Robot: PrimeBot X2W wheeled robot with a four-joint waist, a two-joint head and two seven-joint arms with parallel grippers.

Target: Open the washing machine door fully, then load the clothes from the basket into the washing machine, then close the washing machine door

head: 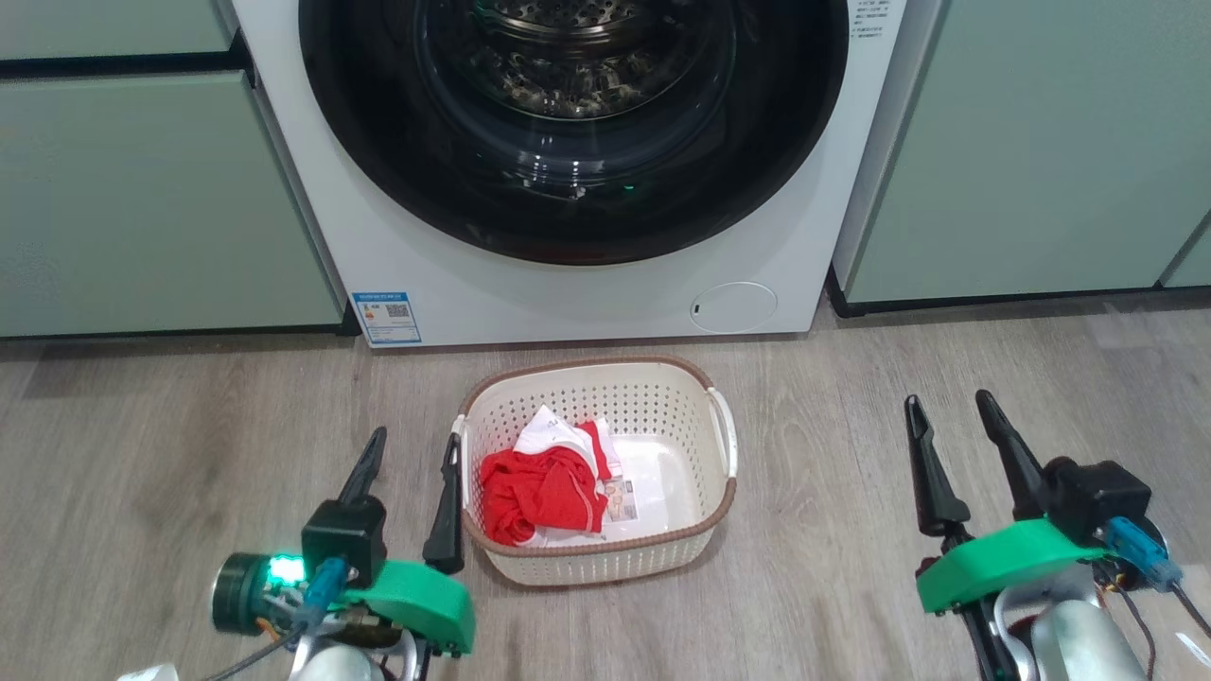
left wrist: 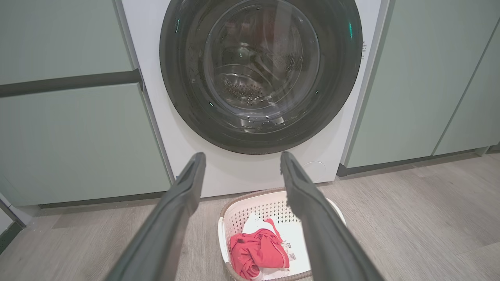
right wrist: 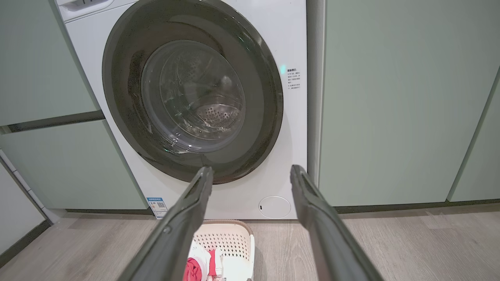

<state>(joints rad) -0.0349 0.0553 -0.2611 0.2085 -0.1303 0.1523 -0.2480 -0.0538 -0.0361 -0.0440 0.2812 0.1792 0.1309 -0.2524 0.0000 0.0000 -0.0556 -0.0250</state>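
Observation:
The white washing machine stands ahead between green cabinets, and its round black-rimmed door lies shut flat against the front. On the floor before it sits the cream basket, holding the red and white clothes in its left half. My left gripper is open just left of the basket, holding nothing. My right gripper is open well to the basket's right, also holding nothing.
Pale green cabinets flank the machine on both sides. A small round service flap and a blue energy sticker mark the machine's lower front. Grey wood-look floor spreads around the basket.

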